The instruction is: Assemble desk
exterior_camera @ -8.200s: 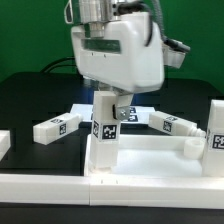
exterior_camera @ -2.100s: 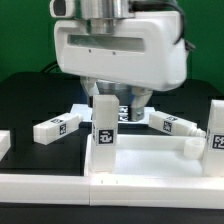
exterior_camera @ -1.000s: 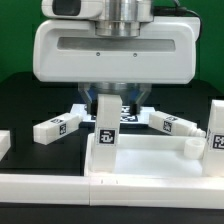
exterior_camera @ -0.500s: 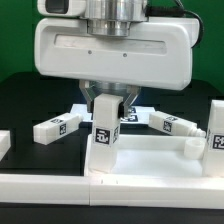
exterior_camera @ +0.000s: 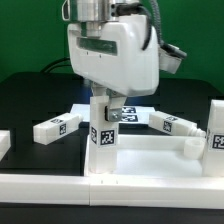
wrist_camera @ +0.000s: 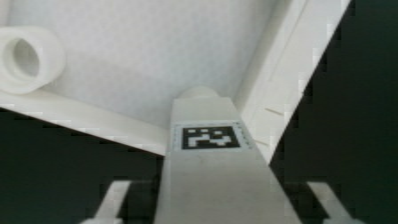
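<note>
The desk's large white panel (exterior_camera: 150, 160) lies flat at the front; its rim and a round socket (wrist_camera: 22, 58) show in the wrist view. One white square leg (exterior_camera: 103, 135) with a black-and-white tag stands upright at the panel's near corner, and it also shows in the wrist view (wrist_camera: 214, 150). My gripper (exterior_camera: 107, 108) hangs straight above this leg, with the leg's top between the fingers. My gripper (wrist_camera: 217, 205) is closed on the leg: the fingers grip its top.
Loose tagged legs lie on the black table behind the panel, one at the exterior view's left (exterior_camera: 57, 128) and one at the right (exterior_camera: 165, 123). Another tagged leg (exterior_camera: 216, 130) stands at the panel's right end. A white piece (exterior_camera: 4, 145) is at the left edge.
My gripper has turned about its vertical axis, from broadside to the camera to a narrower, angled stance. The upright leg stays in place on the panel corner.
</note>
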### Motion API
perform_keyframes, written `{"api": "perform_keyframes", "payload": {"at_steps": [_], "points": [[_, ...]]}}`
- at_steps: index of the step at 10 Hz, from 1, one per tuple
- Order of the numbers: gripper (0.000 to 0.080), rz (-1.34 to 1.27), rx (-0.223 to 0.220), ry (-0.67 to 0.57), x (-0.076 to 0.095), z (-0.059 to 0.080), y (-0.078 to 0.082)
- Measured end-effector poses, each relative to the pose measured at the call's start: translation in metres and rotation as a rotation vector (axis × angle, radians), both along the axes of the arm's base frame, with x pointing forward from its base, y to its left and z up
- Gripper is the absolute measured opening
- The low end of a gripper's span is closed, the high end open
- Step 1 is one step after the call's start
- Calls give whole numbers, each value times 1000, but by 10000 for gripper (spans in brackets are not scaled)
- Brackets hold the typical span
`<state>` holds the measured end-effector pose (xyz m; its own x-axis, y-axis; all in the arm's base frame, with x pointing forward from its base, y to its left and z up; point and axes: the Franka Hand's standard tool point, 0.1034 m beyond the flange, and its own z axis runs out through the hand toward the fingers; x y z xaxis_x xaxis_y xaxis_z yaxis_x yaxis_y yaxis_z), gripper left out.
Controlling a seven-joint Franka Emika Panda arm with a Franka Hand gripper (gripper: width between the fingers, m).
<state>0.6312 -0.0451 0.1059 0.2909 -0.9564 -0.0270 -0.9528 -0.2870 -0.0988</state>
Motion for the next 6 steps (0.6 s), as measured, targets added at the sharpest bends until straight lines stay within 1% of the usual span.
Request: {"api": "perform_keyframes", "payload": {"at_steps": [2,3,4,5,6], "points": [[285,-115,12,5,0,0,0],[285,-201,26,8,0,0,1],[285,-385,66,13,1,0,1],[285,-549,92,16,2,0,5],[285,-502,86,12,2,0,5]]}}
